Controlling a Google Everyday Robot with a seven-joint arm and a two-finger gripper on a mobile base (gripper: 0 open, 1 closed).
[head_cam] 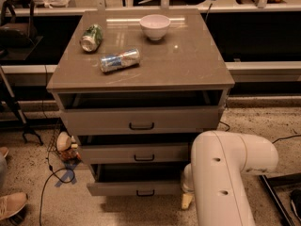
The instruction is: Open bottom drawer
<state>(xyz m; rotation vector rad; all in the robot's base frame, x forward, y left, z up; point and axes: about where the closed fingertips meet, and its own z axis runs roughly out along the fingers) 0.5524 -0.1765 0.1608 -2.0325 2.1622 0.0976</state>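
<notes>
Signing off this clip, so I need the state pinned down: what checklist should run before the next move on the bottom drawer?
1. Narrow grey-tan bottom drawer pulled out, dark gap above its front: ok.
2. Its small black bar handle unobstructed: ok.
3. Grip on the drawer: gripper low at its right end, mostly hidden behind the white arm: cannot tell.
4. Drawer at full travel: cannot tell.
5. Green can and blue-and-silver can lying on the cabinet top, white bowl upright, all inside its edges: ok.

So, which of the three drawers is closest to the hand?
The bottom drawer, the one with the narrowest front; the hand sits low beside its right end.
</notes>
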